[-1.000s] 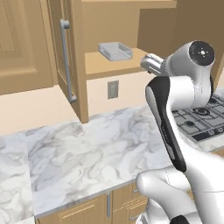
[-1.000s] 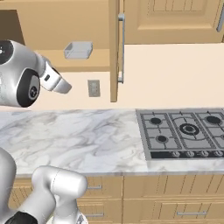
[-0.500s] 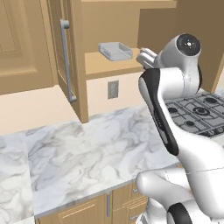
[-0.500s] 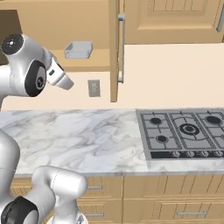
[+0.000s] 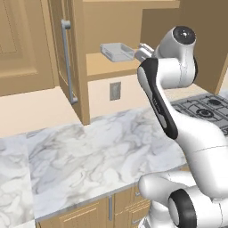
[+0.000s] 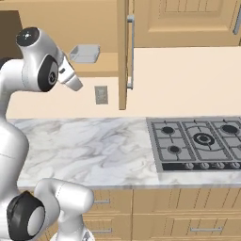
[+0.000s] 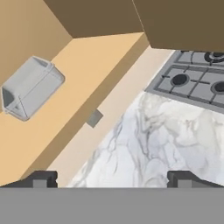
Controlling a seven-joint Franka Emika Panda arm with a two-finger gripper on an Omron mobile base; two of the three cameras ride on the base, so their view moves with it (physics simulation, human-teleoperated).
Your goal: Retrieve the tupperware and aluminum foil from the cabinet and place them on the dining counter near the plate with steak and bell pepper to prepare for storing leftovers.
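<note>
From the left base view, the tupperware (image 5: 116, 51) lies flat on the bottom shelf of the open cabinet (image 5: 78, 62), set back from its front edge, and the hand (image 5: 143, 50) hovers just beside it at shelf height, apart from it. From the right base view, the hand (image 6: 73, 81) points down and forward below the tupperware (image 6: 85, 53), over the marble worktop (image 6: 89, 146) beside the gas hob (image 6: 200, 141). In the hand view the fingertips (image 7: 40, 178) stand wide with nothing between them, and the tupperware (image 7: 30, 87) sits off to the upper left. A good reach would likely swing the hand to centre the container, straddle a narrow wall or rim, and avoid the cabinet door.
</note>
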